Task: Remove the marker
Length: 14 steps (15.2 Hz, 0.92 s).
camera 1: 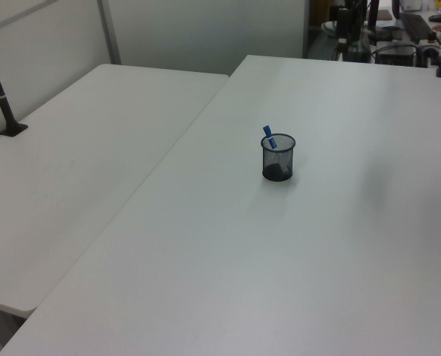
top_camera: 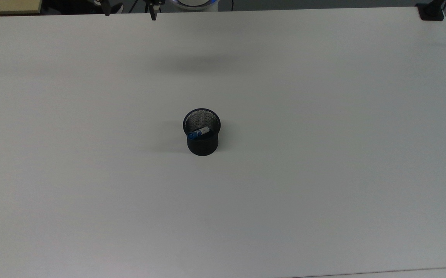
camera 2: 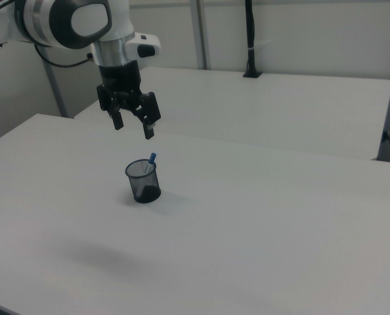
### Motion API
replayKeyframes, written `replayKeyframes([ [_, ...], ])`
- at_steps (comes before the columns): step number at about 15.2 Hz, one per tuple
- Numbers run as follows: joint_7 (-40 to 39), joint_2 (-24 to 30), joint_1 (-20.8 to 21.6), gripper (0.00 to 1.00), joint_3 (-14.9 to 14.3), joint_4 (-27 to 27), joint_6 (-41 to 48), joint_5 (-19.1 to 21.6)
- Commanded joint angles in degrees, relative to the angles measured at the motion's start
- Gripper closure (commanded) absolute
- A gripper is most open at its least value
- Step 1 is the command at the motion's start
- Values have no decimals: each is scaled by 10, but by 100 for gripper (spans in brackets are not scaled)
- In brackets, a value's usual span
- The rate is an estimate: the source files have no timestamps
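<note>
A thin marker [top_camera: 198, 133] stands inside a black mesh cup [top_camera: 203, 143]. The marker has a white body and a blue cap. It leans to one side, and its blue cap rests on the cup's rim. In the top view, the cap points to the top view's left. In the left view, the blue cap of the marker [camera 1: 269, 136] pokes up above the cup [camera 1: 278, 159]. In the right view, the marker [camera 2: 151, 159] also sticks up a little over the rim of the cup [camera 2: 143, 183].

The cup sits near the middle of a big white table [top_camera: 323, 154]. A second white table [camera 1: 79, 156] stands beside it.

In the right view, the gripper [camera 2: 132, 126] hangs in the air above the cup, not touching anything. Its two fingers are spread apart and hold nothing.
</note>
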State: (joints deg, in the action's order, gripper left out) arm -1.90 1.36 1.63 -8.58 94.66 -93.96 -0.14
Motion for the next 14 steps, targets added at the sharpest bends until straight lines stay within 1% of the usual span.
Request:
replayKeyframes([
  [1,-2,1,-5,0,1,-9,19,4],
  [14,-3,-1,-5,0,1,-6,17,3],
])
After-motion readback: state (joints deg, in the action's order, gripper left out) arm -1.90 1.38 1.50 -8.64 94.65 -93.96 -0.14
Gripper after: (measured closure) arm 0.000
